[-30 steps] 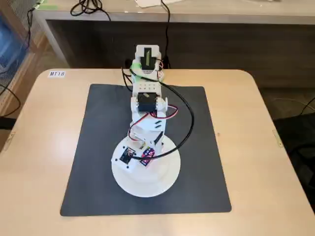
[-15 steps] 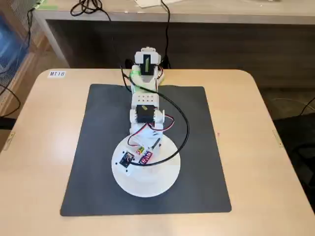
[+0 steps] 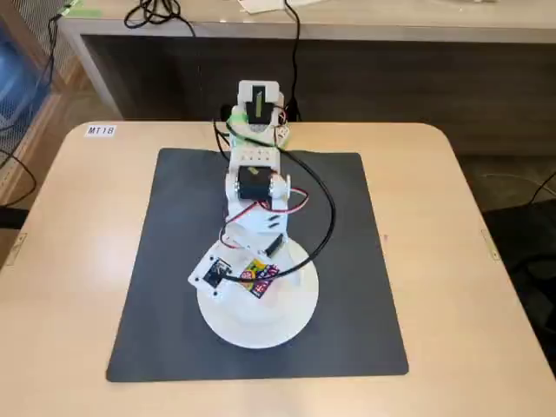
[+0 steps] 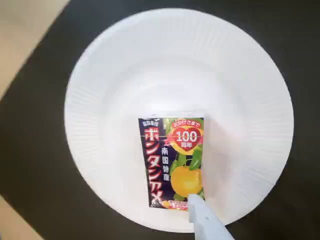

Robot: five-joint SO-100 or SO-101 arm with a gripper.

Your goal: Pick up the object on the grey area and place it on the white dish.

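Claw: gripper point(image 3: 233, 280) is held over the upper-left part of the plate in the fixed view; only one pale finger point(image 4: 202, 220) is seen in the wrist view, its tip at the box's lower edge. The gripper is open.
Box: the object point(image 4: 172, 162) is laid flat inside the white dish point(image 4: 125, 65), printed face up, a little below the dish centre in the wrist view. Contact between finger and box cannot be confirmed.
Arm: white arm point(image 3: 254, 187) is stretched from its base at the mat's far edge down toward the dish; a black cable point(image 3: 330, 213) is looped along its own left side.
Mat: the grey area point(image 3: 165, 287) is spread under dish and arm.
Table: beige tabletop point(image 3: 486, 330), label "MT18" point(image 3: 101, 130) near the far-left corner.
Room: a desk edge with cables point(image 3: 156, 13) is seen behind.
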